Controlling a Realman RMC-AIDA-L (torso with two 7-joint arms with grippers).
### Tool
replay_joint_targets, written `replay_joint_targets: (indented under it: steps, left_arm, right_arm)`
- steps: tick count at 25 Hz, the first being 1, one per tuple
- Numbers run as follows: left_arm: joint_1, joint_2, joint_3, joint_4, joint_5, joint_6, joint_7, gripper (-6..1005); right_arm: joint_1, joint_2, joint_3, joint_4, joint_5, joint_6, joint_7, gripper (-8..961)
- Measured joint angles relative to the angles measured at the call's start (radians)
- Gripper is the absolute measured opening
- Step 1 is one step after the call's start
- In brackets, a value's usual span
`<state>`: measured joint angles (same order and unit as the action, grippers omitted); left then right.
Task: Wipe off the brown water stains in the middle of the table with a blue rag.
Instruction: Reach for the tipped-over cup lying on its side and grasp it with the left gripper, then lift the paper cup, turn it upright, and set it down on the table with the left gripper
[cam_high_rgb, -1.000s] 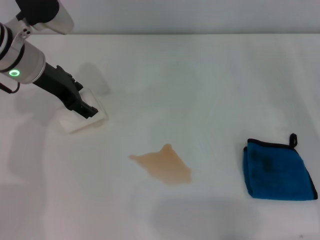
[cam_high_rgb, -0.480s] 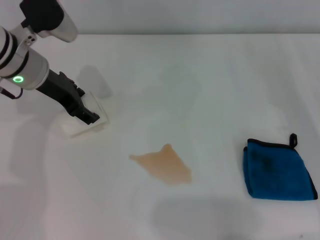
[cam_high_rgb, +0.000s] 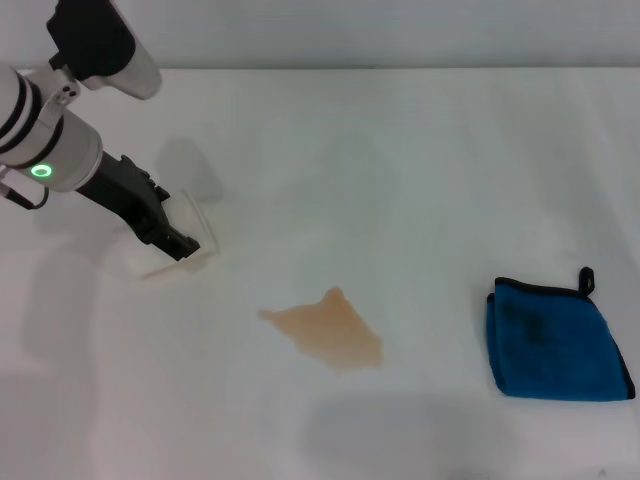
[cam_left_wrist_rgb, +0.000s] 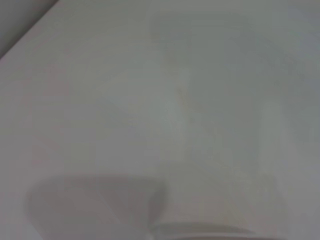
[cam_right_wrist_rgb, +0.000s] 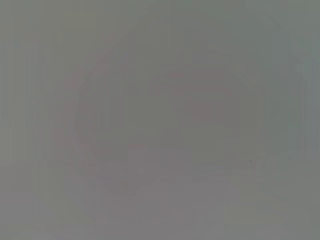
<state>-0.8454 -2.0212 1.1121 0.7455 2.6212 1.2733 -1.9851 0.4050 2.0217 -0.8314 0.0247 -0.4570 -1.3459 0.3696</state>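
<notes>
The brown water stains (cam_high_rgb: 325, 328) form one light tan patch with a pointed outline near the middle of the white table (cam_high_rgb: 420, 160). To its right, near the table's right side, lies the folded blue rag (cam_high_rgb: 555, 340), with black edging and a small loop; no gripper touches it. At the far left my left gripper (cam_high_rgb: 176, 241) is open at a translucent whitish cup (cam_high_rgb: 192, 224), well away from both stain and rag. The cup's pale rim (cam_left_wrist_rgb: 200, 230) shows in the left wrist view. My right gripper is out of view.
The table's far edge (cam_high_rgb: 400, 68) runs along the top of the head view. Bare white surface lies between the stain and the rag.
My left arm has moved down slightly at the cup, and the cup looks about the same as before. The stain and the rag have not moved.
</notes>
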Motion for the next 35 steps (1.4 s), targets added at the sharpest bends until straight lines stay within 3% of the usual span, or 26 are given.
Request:
replay_joint_targets:
  steps: [7,25,35]
  left_arm:
    - [0.001,-0.012,0.000,-0.015,0.019,-0.021,-0.001,844]
    - [0.011,-0.018,0.000,0.028,0.027,-0.009,-0.012,842]
    - [0.025,-0.029,0.000,0.090,0.030,0.018,-0.028,764]
  right_arm:
    - [0.000,0.000,0.000,0.000,0.000,0.000,0.000,839]
    - [-0.009,0.000,0.000,0.000,0.000,-0.001,0.000,838]
    - [-0.009,0.002,0.000,0.000,0.000,-0.008,0.000,838]
